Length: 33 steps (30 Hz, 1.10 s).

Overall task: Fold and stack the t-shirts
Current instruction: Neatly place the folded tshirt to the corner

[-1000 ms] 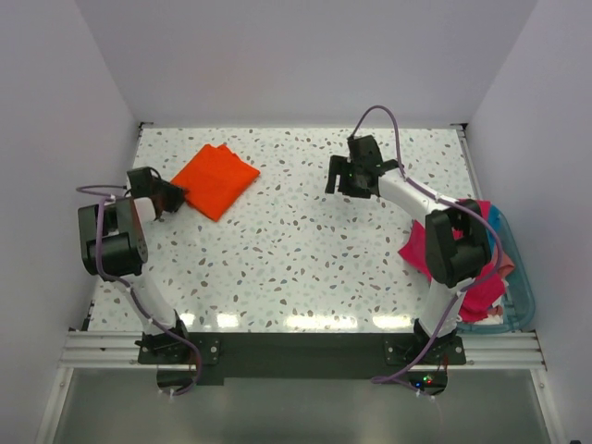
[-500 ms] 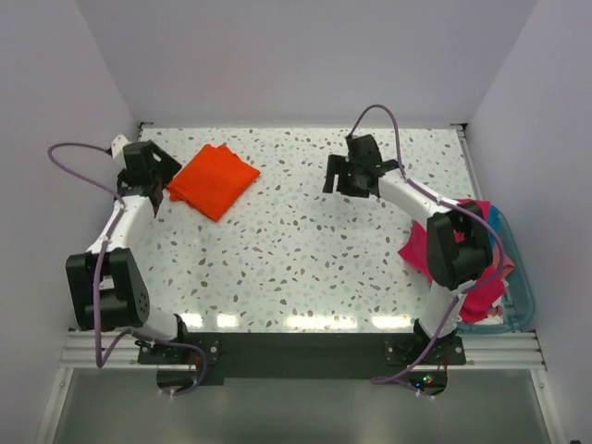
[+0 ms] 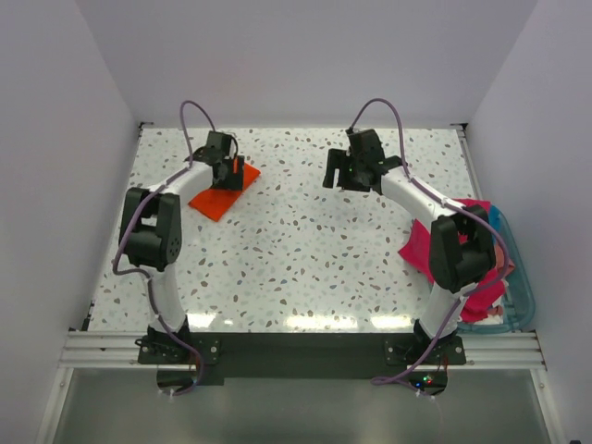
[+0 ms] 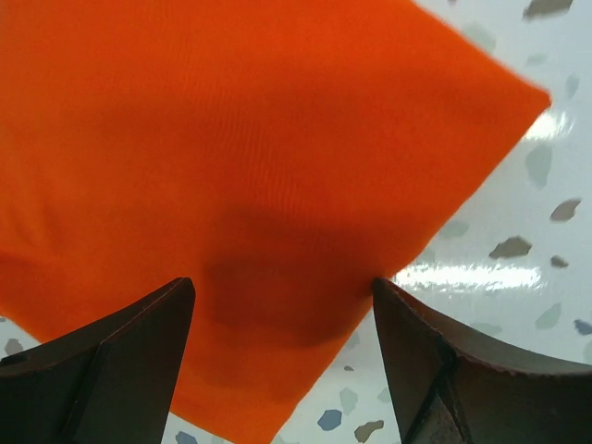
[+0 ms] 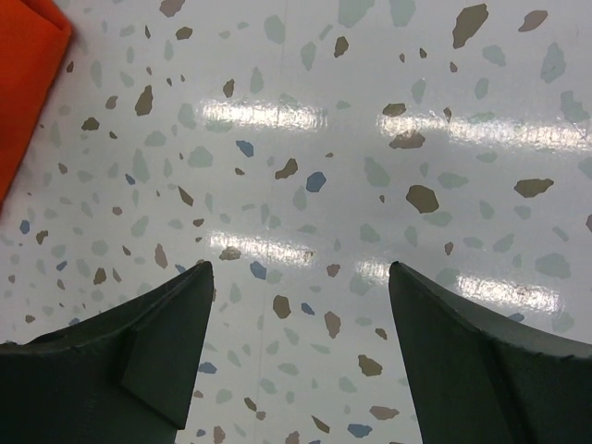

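The left gripper (image 4: 282,285) is hanging wide open and empty close over the folded orange t-shirt (image 4: 231,139) at the worktop's (image 3: 305,250) far left. The right gripper (image 5: 301,268), equally spread and empty, is hovering over open speckled surface. White walls (image 3: 305,65) are enclosing three sides, and magenta-pink t-shirts (image 3: 418,248) are spilling from the teal bin (image 3: 525,294) at the right edge.

1. Orange shirt (image 3: 213,200): plain bright orange with no print. In the left wrist view a darker shadow lies on it.
2. Magenta shirt (image 3: 416,248): plain magenta-pink.
3. Table (image 3: 296,250): glossy white, speckled with grey, brown and a few blue flecks.
4. Bin (image 3: 525,294): teal.
5. Arms (image 3: 166,296): white links with black joints.
6. Cables (image 3: 374,106): purple.
7. Left gripper (image 4: 282,282): black fingers with a faint reddish edge.
8. Right gripper (image 5: 301,266): dark grey fingers.
9. Walls (image 3: 296,65): plain pale lilac-white.
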Each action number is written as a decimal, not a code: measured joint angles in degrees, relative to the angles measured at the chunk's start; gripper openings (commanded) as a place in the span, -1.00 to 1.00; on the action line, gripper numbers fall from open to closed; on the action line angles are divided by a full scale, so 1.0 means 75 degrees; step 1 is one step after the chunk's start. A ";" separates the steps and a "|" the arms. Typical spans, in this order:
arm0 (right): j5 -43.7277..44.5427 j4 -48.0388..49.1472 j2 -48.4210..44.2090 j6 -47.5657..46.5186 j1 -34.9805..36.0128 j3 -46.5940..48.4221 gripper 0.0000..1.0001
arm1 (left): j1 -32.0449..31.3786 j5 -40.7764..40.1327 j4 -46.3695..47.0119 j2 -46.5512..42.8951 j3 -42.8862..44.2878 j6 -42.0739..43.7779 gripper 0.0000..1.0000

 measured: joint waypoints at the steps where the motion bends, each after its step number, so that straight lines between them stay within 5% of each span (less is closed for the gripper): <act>1: 0.0003 0.0000 0.0000 -0.0003 0.0000 0.0000 0.60 | -0.0093 -0.0009 -0.0163 0.0143 0.0000 0.0137 0.66; 16: 0.0003 0.0015 -0.0087 -0.0012 0.0000 -0.0003 0.60 | -0.0347 -0.1131 -0.0866 0.1355 0.1134 0.0425 0.66; 33: -0.0143 0.0006 -0.0087 -0.0058 0.0000 0.0000 0.60 | 0.1352 -0.0889 -0.1084 0.3803 0.4852 0.0114 0.64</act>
